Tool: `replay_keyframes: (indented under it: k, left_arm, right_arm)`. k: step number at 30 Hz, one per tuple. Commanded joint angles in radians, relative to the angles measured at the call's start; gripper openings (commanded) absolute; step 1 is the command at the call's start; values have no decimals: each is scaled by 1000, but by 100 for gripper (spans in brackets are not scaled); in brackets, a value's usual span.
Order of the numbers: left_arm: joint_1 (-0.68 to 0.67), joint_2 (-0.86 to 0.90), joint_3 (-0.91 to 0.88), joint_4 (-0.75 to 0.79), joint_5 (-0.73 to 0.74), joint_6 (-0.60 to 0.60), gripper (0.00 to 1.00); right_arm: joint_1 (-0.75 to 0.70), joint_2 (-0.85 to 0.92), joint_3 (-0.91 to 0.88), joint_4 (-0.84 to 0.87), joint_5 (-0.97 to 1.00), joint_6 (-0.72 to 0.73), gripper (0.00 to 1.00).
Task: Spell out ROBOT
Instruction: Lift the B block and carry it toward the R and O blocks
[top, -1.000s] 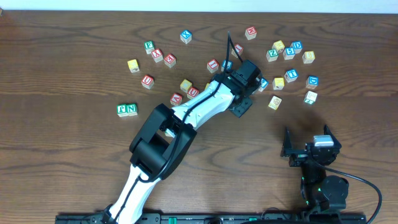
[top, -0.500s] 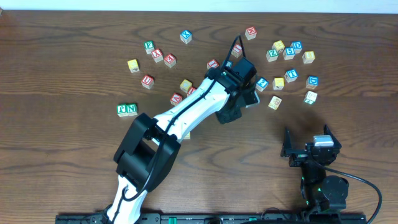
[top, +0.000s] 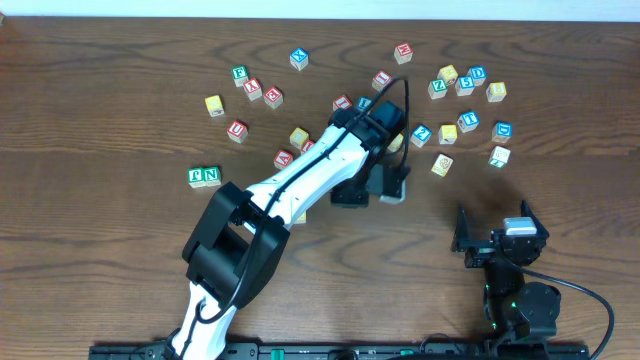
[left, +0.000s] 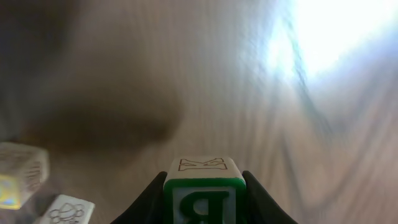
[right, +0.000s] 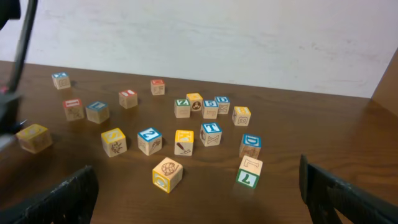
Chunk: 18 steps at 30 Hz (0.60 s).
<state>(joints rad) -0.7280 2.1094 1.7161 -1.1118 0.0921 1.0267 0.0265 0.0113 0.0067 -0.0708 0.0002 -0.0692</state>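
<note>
1 R cube (left: 202, 200) (L gripper (left: 204, 191))

The left fingers (left: 149, 208), carrying the small green-faced wooden R cube (left: 202, 200), have drawn back nearer the robot across the tabletop (top: 100, 260).

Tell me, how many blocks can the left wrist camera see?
3: green R block in the left gripper; two blurry blocks at lower left. Others may lie outside view.

Overhead looks straight down on the whole table (top: 100, 250). Left wrist: very close, blurred, on R cube (left: 202, 199). Right wrist: low, facing 12 o'clock, shares blue T cube (right: 211, 134) (top: 468, 121) with overhead, 2 o'clock there.
</note>
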Motion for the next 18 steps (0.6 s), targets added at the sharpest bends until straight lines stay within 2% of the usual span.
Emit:
replay_keyframes:
  k: [1, 4, 8, 18]
  left_arm:
    - [24, -7, 5, -39, -35, 205, 7]
    - [39, -7, 5, -35, -23, 204, 7]
    - [56, -6, 5, -24, 104, 204, 7]
    - [88, -5, -14, 52, 275, 235, 7]
  right_arm:
    - [-6, -5, -1, -5, 9, 9, 99]
    - [-6, -5, -1, -4, 9, 9, 99]
    - [-6, -5, -1, -4, 9, 9, 99]
    - [-6, -5, -1, -4, 9, 9, 99]
